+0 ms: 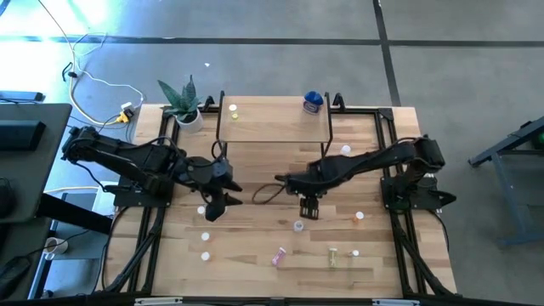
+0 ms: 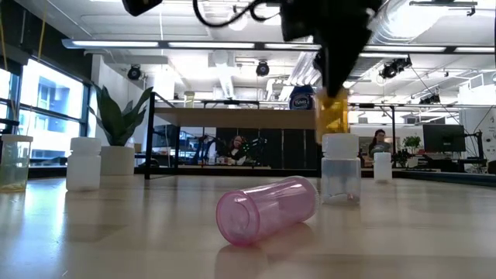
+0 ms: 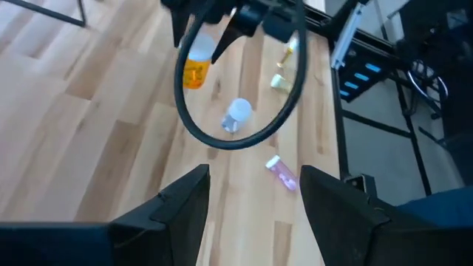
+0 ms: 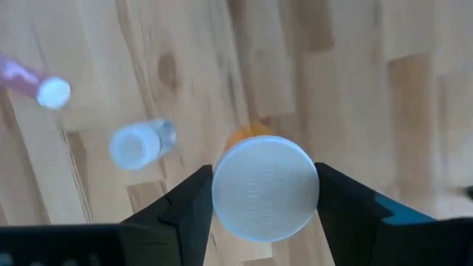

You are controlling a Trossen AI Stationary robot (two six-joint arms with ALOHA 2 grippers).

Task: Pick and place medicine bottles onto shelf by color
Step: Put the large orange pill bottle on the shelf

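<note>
A small amber-orange plastic bottle [image 4: 251, 137] carries a round white cap [image 4: 265, 188] and sits between black gripper fingers [image 4: 181, 210]. A translucent pink cylindrical bottle [image 2: 267, 208] lies on the pale striped wooden tabletop [image 2: 116, 232]. A clear bottle with a white cap [image 2: 340, 177] stands nearby. A blue bottle [image 1: 313, 103] sits on the light-wood shelf [image 1: 272, 126].

A potted plant [image 1: 184, 104] stands at the table's [image 1: 255, 170] far left corner.
</note>
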